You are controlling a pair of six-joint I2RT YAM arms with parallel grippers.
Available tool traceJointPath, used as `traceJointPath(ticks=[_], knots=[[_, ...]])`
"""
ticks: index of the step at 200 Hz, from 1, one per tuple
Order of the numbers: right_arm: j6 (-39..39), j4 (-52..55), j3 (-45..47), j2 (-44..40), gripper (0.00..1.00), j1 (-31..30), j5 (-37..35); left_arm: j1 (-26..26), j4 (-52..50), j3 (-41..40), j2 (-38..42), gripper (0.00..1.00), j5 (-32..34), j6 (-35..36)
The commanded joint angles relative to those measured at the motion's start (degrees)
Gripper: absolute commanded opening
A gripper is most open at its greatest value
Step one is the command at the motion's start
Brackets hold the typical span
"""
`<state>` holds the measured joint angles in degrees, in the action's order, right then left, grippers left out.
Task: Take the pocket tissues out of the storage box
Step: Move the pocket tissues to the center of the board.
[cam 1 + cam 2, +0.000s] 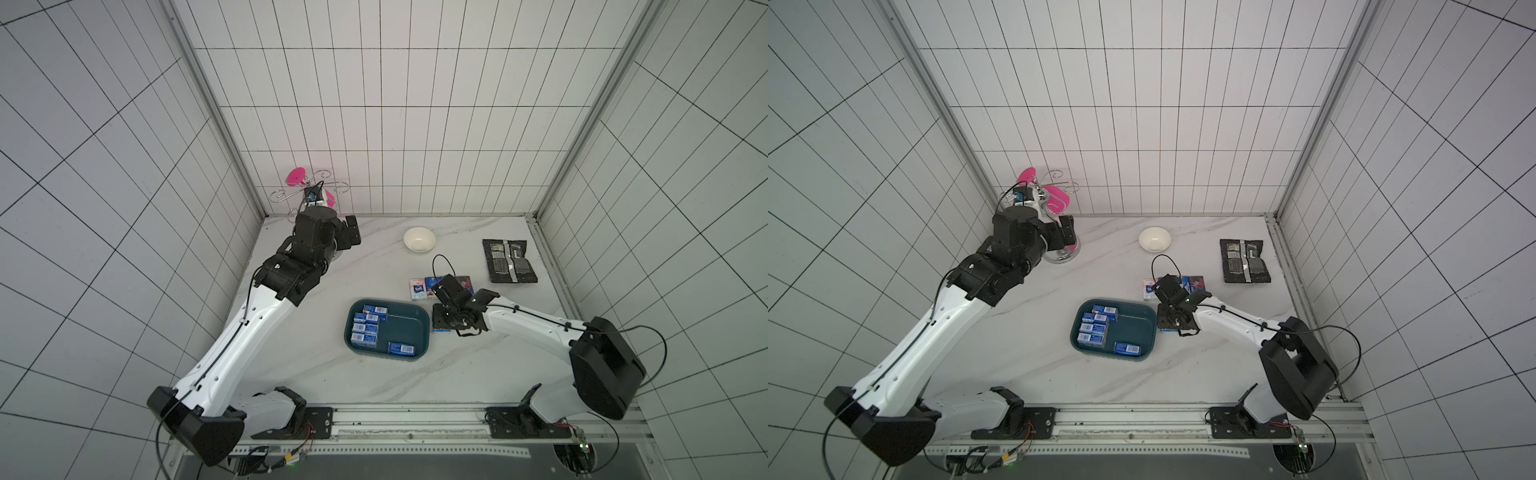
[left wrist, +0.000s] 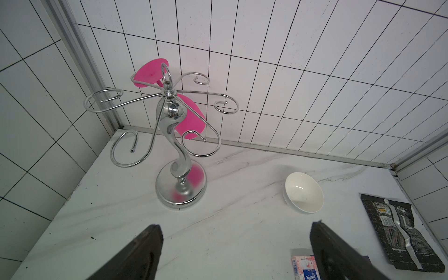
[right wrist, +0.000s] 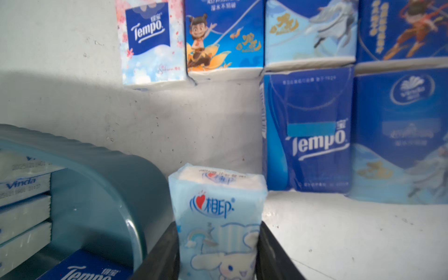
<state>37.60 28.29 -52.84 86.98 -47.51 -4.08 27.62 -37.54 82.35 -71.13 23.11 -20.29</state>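
Right gripper (image 3: pixel 219 226) is pinching a pack (image 3: pixel 218 194) just outside the box (image 3: pixel 109 167) right rim, likely adding it to removed packs (image 3: pixel 308 128) on bench (image 1: pixel 316 365). Another five packs (image 1: pixel 365 330) are sitting in box. Left gripper (image 2: pixel 236 226) spread, idling at far-left corner, keeping clear.
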Motion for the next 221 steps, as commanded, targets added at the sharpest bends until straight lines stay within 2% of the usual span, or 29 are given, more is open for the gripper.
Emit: traceJointPath(ticks=[1, 64, 148, 221], knots=[[-4.0, 1.9, -4.5, 2.5, 0.48, 1.1, 0.2, 0.2, -0.6, 1.7, 0.7, 0.98, 0.8, 0.6], [-7.1, 2.6, -9.6, 8.7, 0.48, 3.4, 2.0, 0.1, -0.8, 1.9, 0.6, 0.98, 1.5, 1.2], [-8.3, 2.6, -12.0, 12.7, 0.51, 5.0, 2.1, -0.2, -0.8, 1.8, 0.6, 0.98, 1.8, 1.6], [-8.4, 4.5, -13.1, 10.4, 0.59, 5.1, 1.8, -0.6, -0.8, 1.5, 0.8, 0.98, 1.6, 1.7]])
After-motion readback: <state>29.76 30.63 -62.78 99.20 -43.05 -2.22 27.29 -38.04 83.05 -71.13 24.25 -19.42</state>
